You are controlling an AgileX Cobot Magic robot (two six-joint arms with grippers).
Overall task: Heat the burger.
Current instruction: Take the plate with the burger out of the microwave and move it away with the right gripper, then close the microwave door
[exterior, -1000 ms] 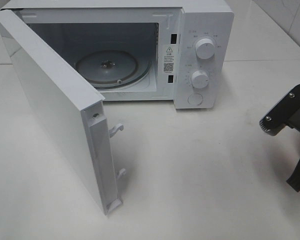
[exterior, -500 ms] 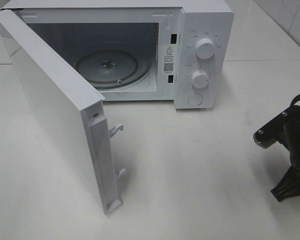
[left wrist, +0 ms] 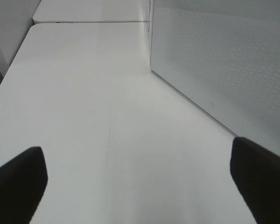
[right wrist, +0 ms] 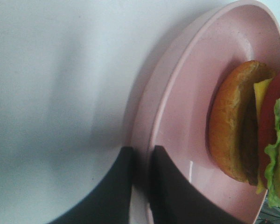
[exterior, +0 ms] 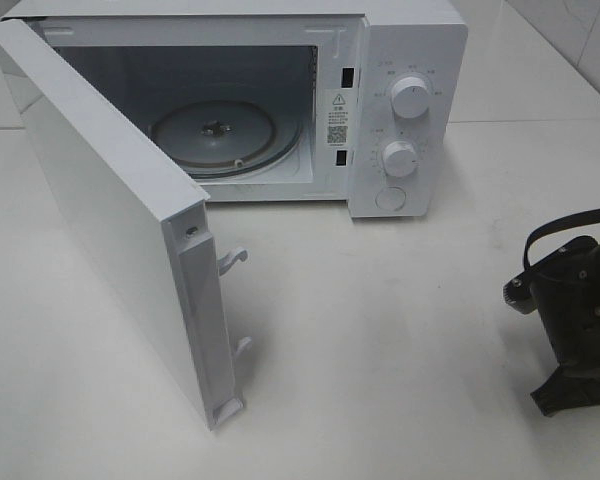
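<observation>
- Right end effector (right wrist: pixel 141 186) is clamped on the plate (right wrist: pixel 177 121) rim.
- Burger (right wrist: pixel 252 126) sits on that plate, near the fingers.
- Left end effector (left wrist: pixel 140 179) gapes wide over the surface (left wrist: pixel 98 102).

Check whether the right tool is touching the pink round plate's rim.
Touching. The right wrist view shows the right tool with its dark fingers closed on either side of the pink round plate's rim.

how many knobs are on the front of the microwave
2. The upper knob and the lower knob sit one above the other on the microwave control panel, right of the open cavity. None appear hidden.
</observation>
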